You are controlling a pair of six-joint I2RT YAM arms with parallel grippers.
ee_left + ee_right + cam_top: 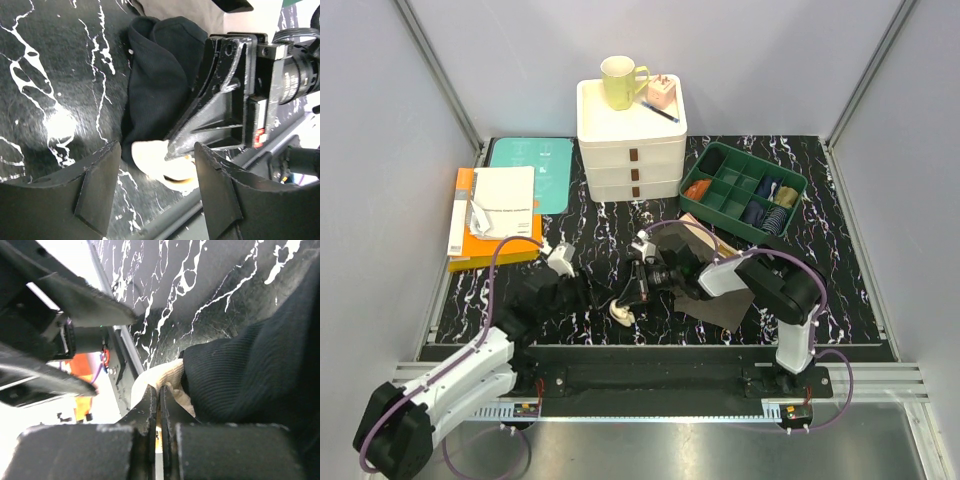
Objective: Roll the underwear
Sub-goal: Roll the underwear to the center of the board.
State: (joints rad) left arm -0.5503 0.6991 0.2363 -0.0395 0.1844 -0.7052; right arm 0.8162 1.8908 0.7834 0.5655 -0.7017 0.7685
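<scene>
While the left gripper (157, 148) hangs well open and empty, the beige waistband (150, 159) lies just ahead between its fingers. The black underwear (155, 85) stretches away beyond, long axis pointing off from that gripper. The right gripper (159, 392), fully shut, rests its tips on the waistband; whether it pinches cloth is unclear.

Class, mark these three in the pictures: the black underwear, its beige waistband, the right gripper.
black underwear (155, 75), left wrist view, on the ribbed dark cloth.
beige waistband (150, 159), left wrist view, on its pale bunched end.
right gripper (158, 397), right wrist view, at the closed fingertips.
</scene>
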